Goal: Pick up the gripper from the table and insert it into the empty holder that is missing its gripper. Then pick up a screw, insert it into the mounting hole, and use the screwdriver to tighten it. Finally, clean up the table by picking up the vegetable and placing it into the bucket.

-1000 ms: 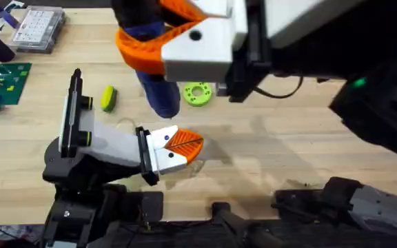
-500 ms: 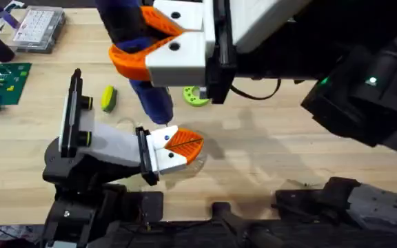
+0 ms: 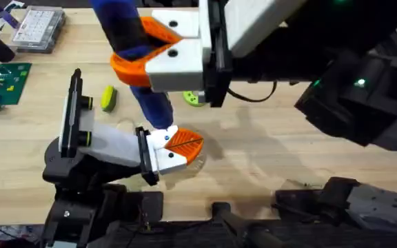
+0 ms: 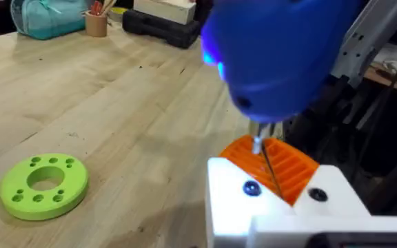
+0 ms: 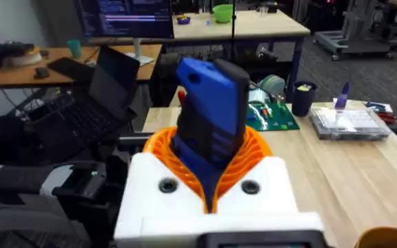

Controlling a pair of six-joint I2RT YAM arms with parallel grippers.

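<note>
The right tool pinches the screwdriver between its orange ribbed pads, holding the blue body upright and tilted over the wooden surface. In the left wrist view the screwdriver's thin metal tip comes down at the left tool, meeting its orange pad; the exact contact point is blurred, and the left tool is pressed together. The vegetable lies on the surface beside the left arm. The lime-green ring is half hidden behind the right tool overhead, shown whole in the left wrist view.
</note>
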